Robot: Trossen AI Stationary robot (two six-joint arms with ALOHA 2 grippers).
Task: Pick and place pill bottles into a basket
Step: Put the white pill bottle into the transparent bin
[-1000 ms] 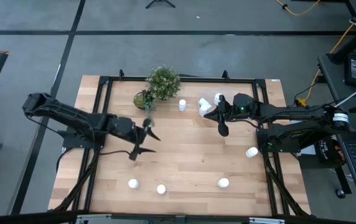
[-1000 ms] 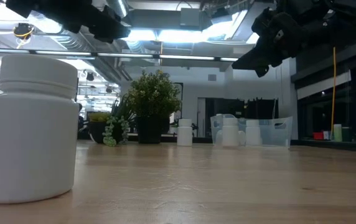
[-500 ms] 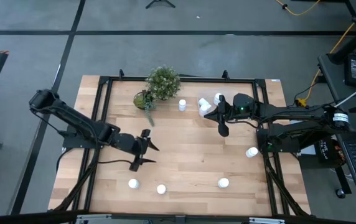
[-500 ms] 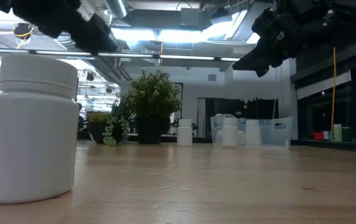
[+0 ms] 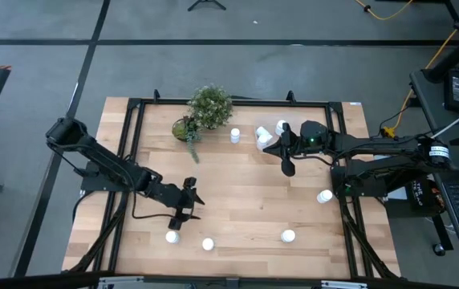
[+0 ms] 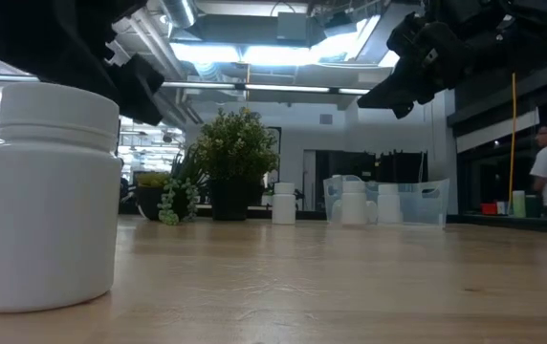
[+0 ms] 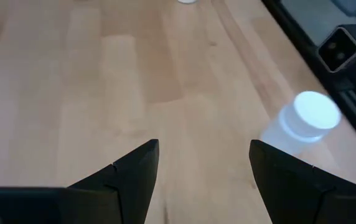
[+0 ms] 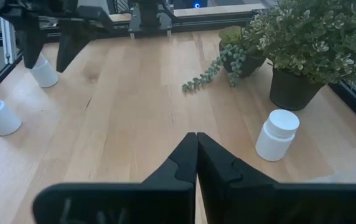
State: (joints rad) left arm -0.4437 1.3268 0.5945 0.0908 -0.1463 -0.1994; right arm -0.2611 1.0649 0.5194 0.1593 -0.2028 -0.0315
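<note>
We hold our left gripper (image 5: 186, 202) wide-jawed well above and behind the near-edge pill bottles (image 5: 172, 237) — not yet lined up to straddle one. Our right gripper (image 5: 287, 166) waits pinched shut, empty, beside the clear basket (image 5: 271, 136) holding bottles.

I see shallow clear plastic basket (image 5: 271, 135) partly under right arm in high view; count of small white capped pill bottles (image 5: 263, 138) inside it unclear.
</note>
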